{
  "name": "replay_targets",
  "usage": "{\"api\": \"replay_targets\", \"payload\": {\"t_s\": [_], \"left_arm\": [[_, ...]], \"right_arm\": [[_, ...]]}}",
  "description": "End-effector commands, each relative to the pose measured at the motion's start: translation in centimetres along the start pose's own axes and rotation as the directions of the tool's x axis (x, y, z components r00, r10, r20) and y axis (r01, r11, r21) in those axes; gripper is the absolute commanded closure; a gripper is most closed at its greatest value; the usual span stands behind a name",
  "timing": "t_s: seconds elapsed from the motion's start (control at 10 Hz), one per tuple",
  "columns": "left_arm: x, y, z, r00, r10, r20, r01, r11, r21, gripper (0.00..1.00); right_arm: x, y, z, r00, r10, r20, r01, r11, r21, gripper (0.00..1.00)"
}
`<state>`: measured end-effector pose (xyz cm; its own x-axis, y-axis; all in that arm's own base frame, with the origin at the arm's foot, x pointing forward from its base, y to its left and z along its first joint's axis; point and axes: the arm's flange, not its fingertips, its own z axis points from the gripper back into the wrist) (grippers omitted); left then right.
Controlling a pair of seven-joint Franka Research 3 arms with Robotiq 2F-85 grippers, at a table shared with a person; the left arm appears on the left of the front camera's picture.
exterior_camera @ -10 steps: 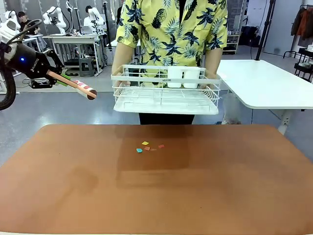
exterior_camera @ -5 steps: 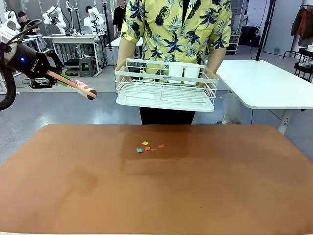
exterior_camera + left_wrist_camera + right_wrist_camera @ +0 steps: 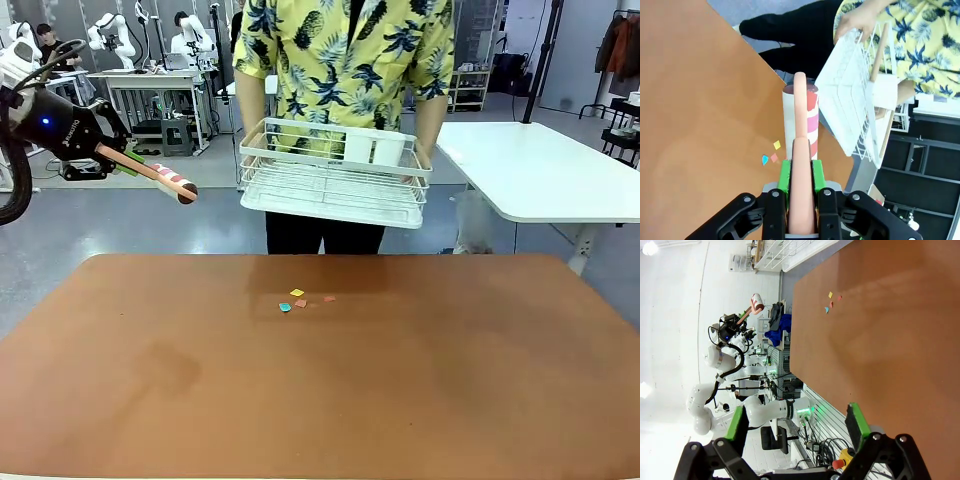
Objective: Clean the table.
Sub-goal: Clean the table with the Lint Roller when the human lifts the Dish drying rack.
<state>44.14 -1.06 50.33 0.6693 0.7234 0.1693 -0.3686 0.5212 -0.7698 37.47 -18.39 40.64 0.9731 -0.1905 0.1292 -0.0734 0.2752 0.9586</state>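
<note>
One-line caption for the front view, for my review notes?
Left gripper holds a pink-handled roller aloft; coloured scraps lie on the table; a person holds a white dish rack beyond it.

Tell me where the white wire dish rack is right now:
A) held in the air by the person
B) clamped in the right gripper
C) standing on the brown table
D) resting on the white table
A: the person grips the dish rack at both ends in front of their body, and it hangs clear of the table.
</note>
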Motion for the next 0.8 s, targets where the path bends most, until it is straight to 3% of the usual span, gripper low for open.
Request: {"api": "replay_targets", "payload": {"t_s": [0.0, 0.1, 0.2, 0.4, 0.5, 0.7], "left_arm": [[1.4, -1.4, 1.5, 0.991, -0.134, -0.006, 0.134, 0.989, 0.055, 0.79], [2.0, -2.7, 2.5, 0.944, -0.311, -0.110, 0.327, 0.930, 0.170, 0.79], [2.9, -4.0, 2.9, 0.899, -0.407, -0.162, 0.434, 0.877, 0.208, 0.79], [6.2, -6.1, 1.8, 0.747, -0.525, -0.408, 0.642, 0.729, 0.238, 0.79], [8.1, -6.6, 0.1, 0.693, -0.559, -0.455, 0.692, 0.692, 0.205, 0.79], [8.3, -4.3, -4.0, 0.608, -0.559, -0.564, 0.757, 0.621, 0.200, 0.79]], "right_arm": [[0.0, 0.2, 0.1, 1.000, 0.007, 0.000, -0.007, 1.000, 0.007, 0.00], [0.0, 0.2, 0.1, 1.000, 0.007, 0.000, -0.007, 1.000, 0.007, 0.00], [0.0, 0.2, 0.1, 1.000, 0.007, 0.000, -0.007, 1.000, 0.007, 0.00], [0.0, 0.2, 0.1, 1.000, 0.007, 0.000, -0.007, 1.000, 0.007, 0.00], [0.0, 0.2, 0.1, 1.000, 0.007, 0.000, -0.007, 1.000, 0.007, 0.00], [0.0, 0.2, 0.1, 1.000, 0.007, 0.000, -0.007, 1.000, 0.007, 0.00]]}}
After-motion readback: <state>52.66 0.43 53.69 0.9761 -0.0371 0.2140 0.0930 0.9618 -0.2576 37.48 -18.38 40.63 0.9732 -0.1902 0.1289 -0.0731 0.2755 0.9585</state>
